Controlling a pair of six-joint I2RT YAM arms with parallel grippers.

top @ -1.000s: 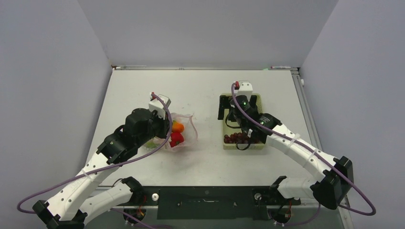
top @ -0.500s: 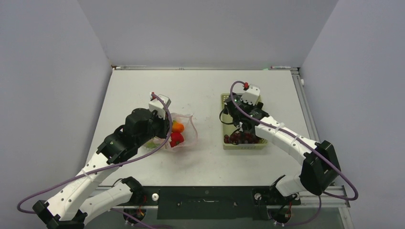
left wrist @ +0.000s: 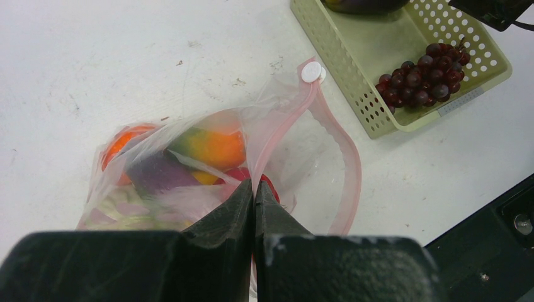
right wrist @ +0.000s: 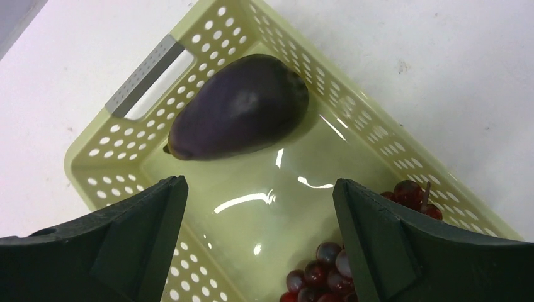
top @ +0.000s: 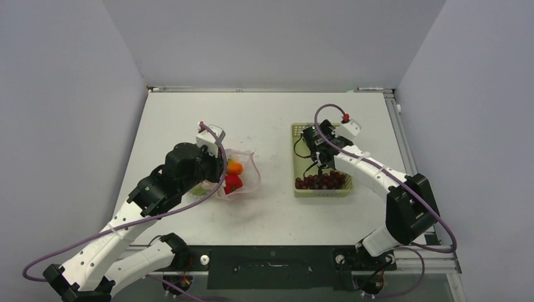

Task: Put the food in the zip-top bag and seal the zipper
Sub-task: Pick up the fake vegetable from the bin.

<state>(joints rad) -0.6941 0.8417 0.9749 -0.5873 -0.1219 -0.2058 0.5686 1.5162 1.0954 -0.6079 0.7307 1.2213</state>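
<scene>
Left of centre on the table point(top: 189, 113): left fingers point(left wrist: 227, 214) pressed together, pinching the zip-top bag point(left wrist: 296, 151) at its pink zipper point(left wrist: 349, 170), orange, red and purple food point(left wrist: 217, 148) inside. Right: right fingers point(right wrist: 145, 233) spread wide, empty, above the basket point(right wrist: 352, 119), over eggplant point(right wrist: 239, 113) far, grapes point(top: 321, 182) near.

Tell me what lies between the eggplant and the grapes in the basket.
Nothing: only bare, glossy floor of the basket separates the eggplant from the grapes, seen in the right wrist view.
</scene>
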